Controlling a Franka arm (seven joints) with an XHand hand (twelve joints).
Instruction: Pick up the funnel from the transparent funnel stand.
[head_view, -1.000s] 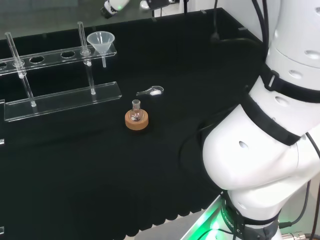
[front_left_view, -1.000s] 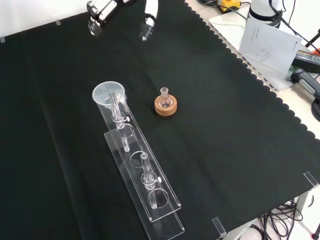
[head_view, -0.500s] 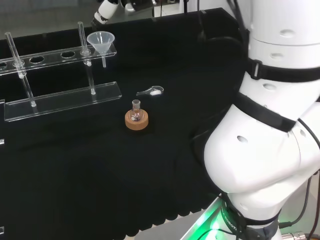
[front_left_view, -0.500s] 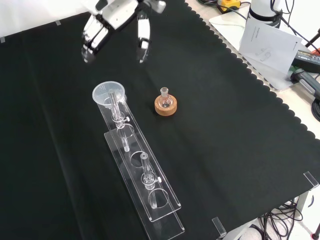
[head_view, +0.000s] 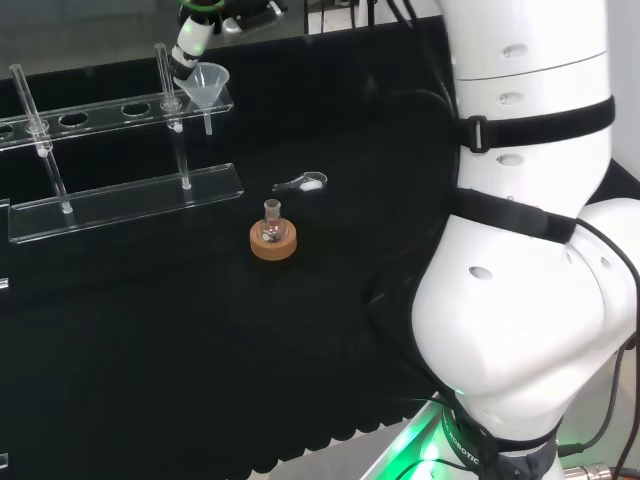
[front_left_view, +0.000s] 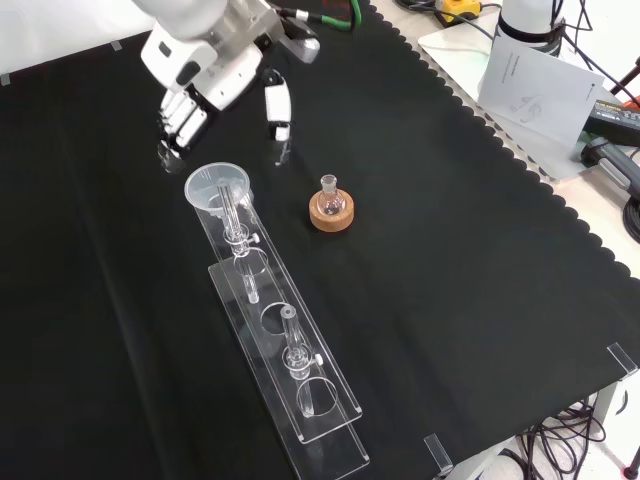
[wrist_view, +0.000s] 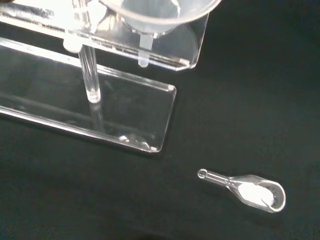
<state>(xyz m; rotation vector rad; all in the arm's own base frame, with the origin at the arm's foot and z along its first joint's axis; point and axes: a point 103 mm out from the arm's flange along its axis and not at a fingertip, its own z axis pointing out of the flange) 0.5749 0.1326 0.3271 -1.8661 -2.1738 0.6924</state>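
A clear funnel (head_view: 201, 83) sits in the end hole of the transparent stand (head_view: 125, 203), its spout hanging below the top shelf. In the front view the funnel (front_left_view: 218, 190) is at the stand's (front_left_view: 300, 395) far end. The hand (front_left_view: 205, 60) hovers just beyond and above it, open, with fingers (front_left_view: 175, 125) on one side and the thumb (front_left_view: 276, 112) on the other, apart from the rim. In the head view a finger (head_view: 189, 45) reaches down beside the funnel's rim. The wrist view looks onto the funnel (wrist_view: 155, 15) and the stand (wrist_view: 125, 107) from close by.
A small flask on a cork ring (front_left_view: 330, 208) stands to the right of the funnel in the front view. A clear scoop with white powder (wrist_view: 250, 189) lies on the cloth near the stand's end. Two glass rods stand upright in the stand (head_view: 40, 135).
The hand has come down from the cloth's far edge to just beside the funnel, fingers still spread. In the head view the arm's links have swung left. The ware has not moved.
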